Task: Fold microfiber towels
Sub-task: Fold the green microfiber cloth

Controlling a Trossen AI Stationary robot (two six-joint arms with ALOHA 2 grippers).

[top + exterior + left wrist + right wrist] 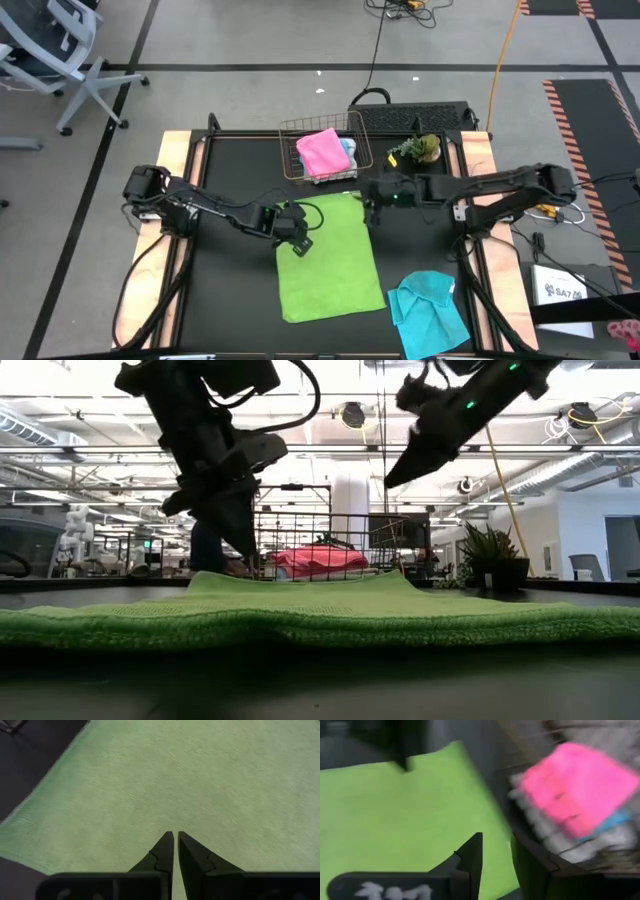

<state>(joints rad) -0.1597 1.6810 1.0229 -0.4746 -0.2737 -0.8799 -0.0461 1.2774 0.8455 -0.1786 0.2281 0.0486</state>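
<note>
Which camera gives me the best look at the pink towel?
The high view: the pink towel shows whole from above, lying in the wire basket. The right wrist view shows it close but blurred; the low view gives only a sliver behind the wires; the left wrist view misses it.

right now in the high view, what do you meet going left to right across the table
left pincer → green towel → right pincer → blue towel

The wire basket (pixel 322 150) and plant (pixel 418 150) are blocking the far side of the worktop (pixel 230 290). Bare room is lying left of the green towel (pixel 328 255).
</note>
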